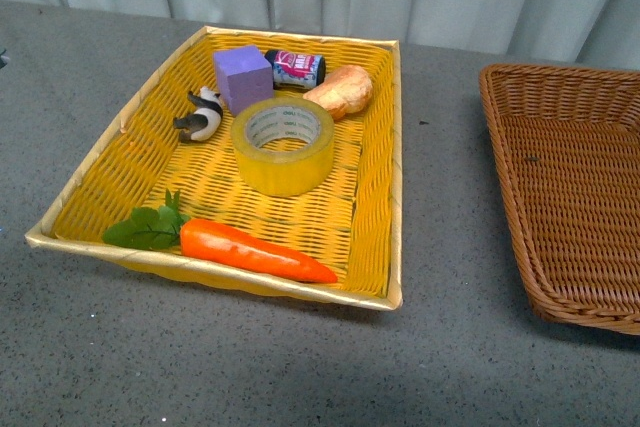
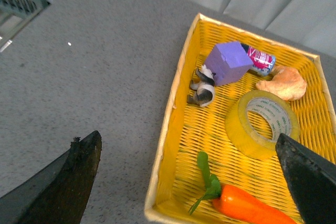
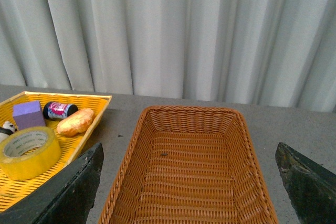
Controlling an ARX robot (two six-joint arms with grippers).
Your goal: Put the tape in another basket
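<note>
The tape (image 1: 283,144), a yellowish roll with a white core and green print, lies flat in the middle of the bright yellow tray (image 1: 90,169). It also shows in the left wrist view (image 2: 261,123) and the right wrist view (image 3: 27,152). The brown wicker basket (image 1: 502,137) stands at the right, empty, and fills the right wrist view (image 3: 126,156). My left gripper (image 2: 191,179) is open short of the yellow tray's near left corner. My right gripper (image 3: 189,187) is open short of the brown basket. Neither arm shows in the front view.
The yellow tray also holds a purple block (image 1: 243,77), a small can (image 1: 295,68), a bread roll (image 1: 342,92), a black-and-white toy (image 1: 200,115) and an orange carrot with green leaves (image 1: 250,249). Grey tabletop (image 1: 450,347) lies between the trays; a pale curtain hangs behind.
</note>
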